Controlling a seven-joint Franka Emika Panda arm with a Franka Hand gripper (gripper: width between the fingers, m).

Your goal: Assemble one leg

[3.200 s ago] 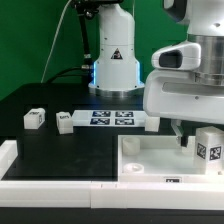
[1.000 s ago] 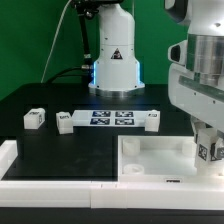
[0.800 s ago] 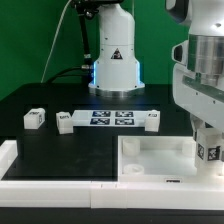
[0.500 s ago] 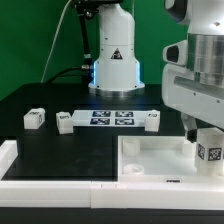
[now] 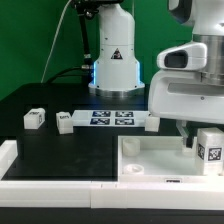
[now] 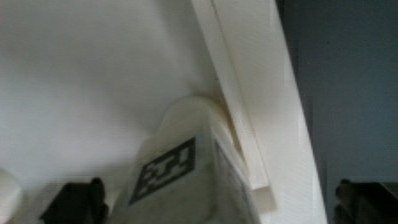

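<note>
A leg (image 5: pixel 209 150), a stubby white post with a black-and-white tag, stands upright at a corner of the white tray-like panel (image 5: pixel 150 160), at the exterior view's right. My gripper (image 5: pixel 199 140) hangs over it, one dark finger (image 5: pixel 189 137) showing beside it. In the wrist view the leg (image 6: pixel 183 165) sits between the two dark fingertips (image 6: pixel 75 202), which stand wide apart and clear of it, next to the panel's raised rim (image 6: pixel 249 90). My gripper (image 6: pixel 219 204) is open.
Three more legs lie on the black table: two on the exterior view's left (image 5: pixel 35 118) (image 5: pixel 65 122) and one (image 5: pixel 152 121) at the end of the marker board (image 5: pixel 112 118). The robot's base (image 5: pixel 113 60) stands behind it. White edging (image 5: pixel 60 188) borders the table's front.
The gripper has turned about the leg: its body was narrow and far right one second ago and now spreads wide to the left. The leg stays upright in the corner.
</note>
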